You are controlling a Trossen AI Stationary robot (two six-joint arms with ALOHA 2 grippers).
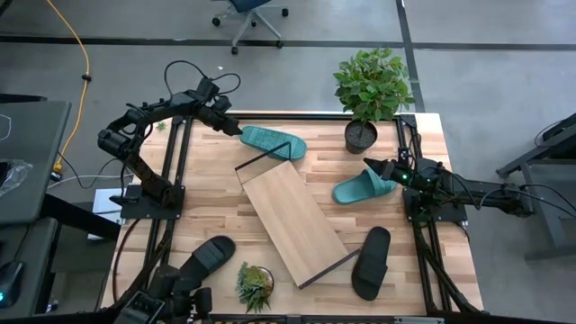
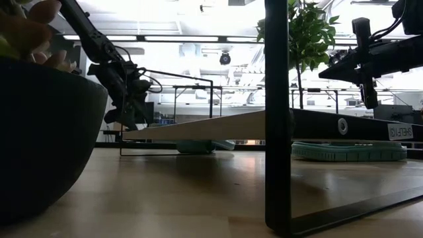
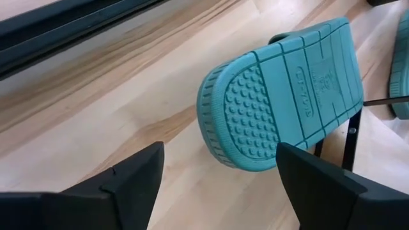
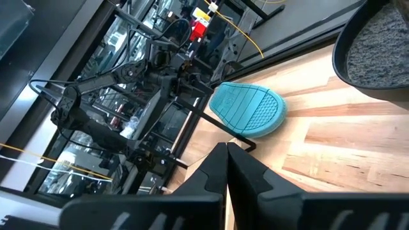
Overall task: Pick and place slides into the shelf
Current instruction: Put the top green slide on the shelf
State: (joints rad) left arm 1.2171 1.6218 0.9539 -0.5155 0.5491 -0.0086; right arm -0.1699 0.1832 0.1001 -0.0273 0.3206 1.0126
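Left claw (image 3: pixel 217 185) wide open beside teal slide (image 3: pixel 281 96)

A robotics lab or workshop: grey concrete floor (image 1: pixel 468 81) around the planked wooden worktop (image 1: pixel 216 211), a yellow cable (image 1: pixel 86 63) trailing behind the left claw (image 1: pixel 236 131), a blue wheeled office chair (image 1: pixel 250 16), and ceiling strip lights (image 2: pixel 175 38) overhead.

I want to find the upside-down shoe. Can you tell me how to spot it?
Find the slanted light-wood shelf in the middle of the table. At its far top corner lies a teal slide, sole up, resting on the shelf's edge, with the open left gripper beside it. The other teal slide lies strap up near the plant.
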